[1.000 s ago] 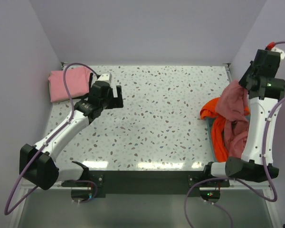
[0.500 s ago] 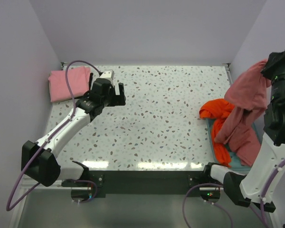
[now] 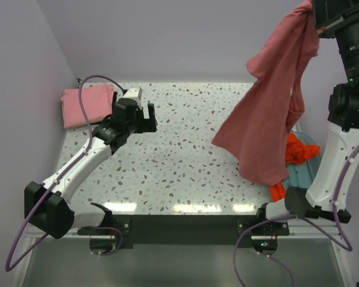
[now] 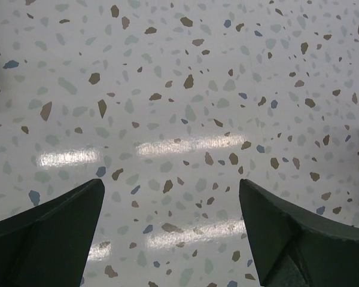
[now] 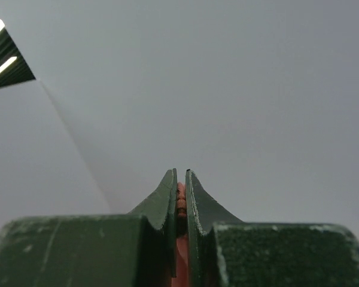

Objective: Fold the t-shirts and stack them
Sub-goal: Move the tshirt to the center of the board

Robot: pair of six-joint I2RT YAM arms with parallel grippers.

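Lab booth: plain walls point(image 3: 167, 36), speckled table point(image 3: 191, 161)

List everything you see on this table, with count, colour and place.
rose-red shirt: one, dusty red, hanging in the air on the right
pink shirt: one, light pink, folded, far left corner
orange shirt: one, bright orange, crumpled on the tray
tray: one, pale blue, right edge
table: one, white speckled
left gripper: open, empty, over bare table
right gripper: shut on the rose-red shirt, held high
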